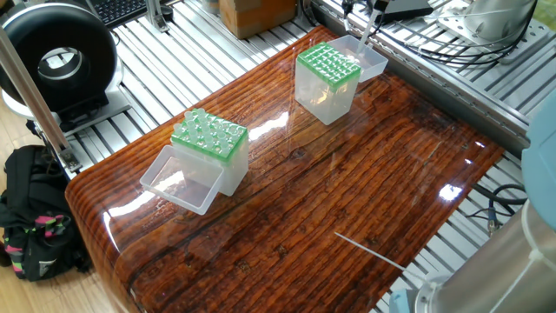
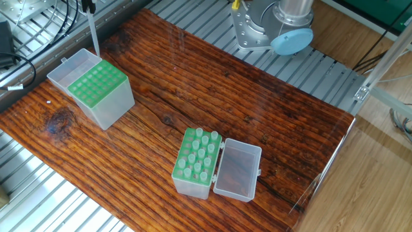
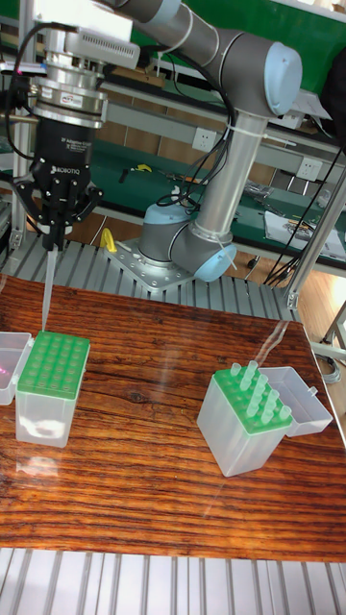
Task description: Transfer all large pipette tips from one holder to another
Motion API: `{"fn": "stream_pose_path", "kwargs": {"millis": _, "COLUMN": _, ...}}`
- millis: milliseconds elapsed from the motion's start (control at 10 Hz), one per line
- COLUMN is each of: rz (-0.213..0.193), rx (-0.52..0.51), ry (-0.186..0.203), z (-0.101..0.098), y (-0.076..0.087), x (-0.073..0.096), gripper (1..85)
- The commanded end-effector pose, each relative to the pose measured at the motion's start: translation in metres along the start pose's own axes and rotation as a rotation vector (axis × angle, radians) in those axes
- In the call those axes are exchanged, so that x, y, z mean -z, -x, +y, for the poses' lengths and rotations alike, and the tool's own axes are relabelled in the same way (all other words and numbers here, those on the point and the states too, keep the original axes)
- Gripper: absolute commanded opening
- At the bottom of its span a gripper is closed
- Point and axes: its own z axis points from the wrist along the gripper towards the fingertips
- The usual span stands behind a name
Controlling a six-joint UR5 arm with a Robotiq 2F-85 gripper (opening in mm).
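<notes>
My gripper (image 3: 53, 238) is shut on one large pipette tip (image 3: 46, 288), a slim translucent tube that hangs point down. Its lower end sits just above the back-left corner of the empty green-topped holder (image 3: 53, 370). The other fixed view shows the same tip (image 2: 94, 35) over the far edge of that holder (image 2: 96, 90), with only the gripper's (image 2: 87, 5) lower edge showing at the top of the picture. The second holder (image 2: 198, 158) at the table's middle front carries several upright tips (image 3: 258, 389). In one fixed view the held tip (image 1: 366, 28) stands behind the empty holder (image 1: 328, 69).
Both holders have clear hinged lids lying open beside them (image 2: 237, 169) (image 1: 182, 178). The robot base (image 2: 270, 26) stands at the table's far edge. A black round device (image 1: 56, 56), a backpack (image 1: 35, 217) and cables lie off the table.
</notes>
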Motion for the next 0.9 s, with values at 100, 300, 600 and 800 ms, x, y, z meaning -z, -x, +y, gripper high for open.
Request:
{"fn": "stream_pose_path", "kwargs": {"millis": 100, "rz": -0.023, "rx": -0.011, "ry": 0.021, "z": 0.0043, "y": 0.0045, "x": -0.0005, "gripper": 1.0}}
{"fn": "stream_pose_path", "kwargs": {"millis": 300, "rz": -0.015, "rx": -0.009, "ry": 0.012, "z": 0.0019, "y": 0.0021, "x": -0.0013, "gripper": 1.0}}
{"fn": "stream_pose_path", "kwargs": {"millis": 600, "rz": -0.001, "rx": -0.013, "ry": 0.03, "z": 0.0056, "y": -0.0019, "x": -0.0045, "gripper": 1.0}}
{"fn": "stream_pose_path", "kwargs": {"millis": 800, "rz": 0.0, "rx": -0.021, "ry": 0.042, "z": 0.0083, "y": -0.0016, "x": -0.006, "gripper": 1.0}}
